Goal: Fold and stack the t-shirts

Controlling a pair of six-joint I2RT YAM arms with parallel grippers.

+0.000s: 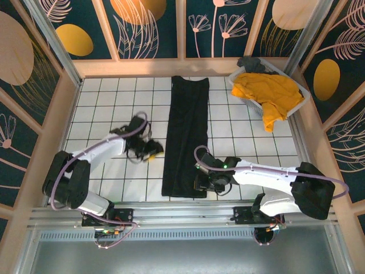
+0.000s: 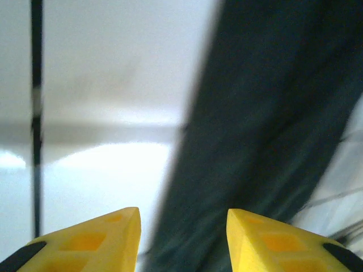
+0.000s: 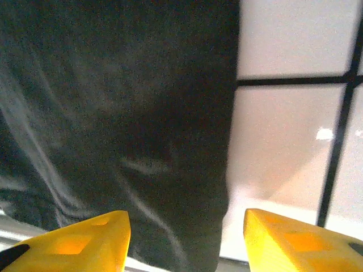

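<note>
Two tools here, one per arm, and both have their yellow fingers spread with nothing pinched between them. The left tool is open and sits low over the bare white tile. From the top camera that left tool is just off the 9 o'clock side of the black t-shirt, close to the cloth edge but not on it. The right tool is open too, with its gap over the shirt's right edge. From above that right tool is at roughly 5 o'clock on the shirt, near its close end. I count three t-shirts. The black one is folded into one long narrow strip lying flat on the table, running straight from 12 to 6 through the middle. The mustard-yellow t-shirt is bunched up with a dark grey one in the one white basket at about 1 o'clock, with a flap hanging over the near rim.
</note>
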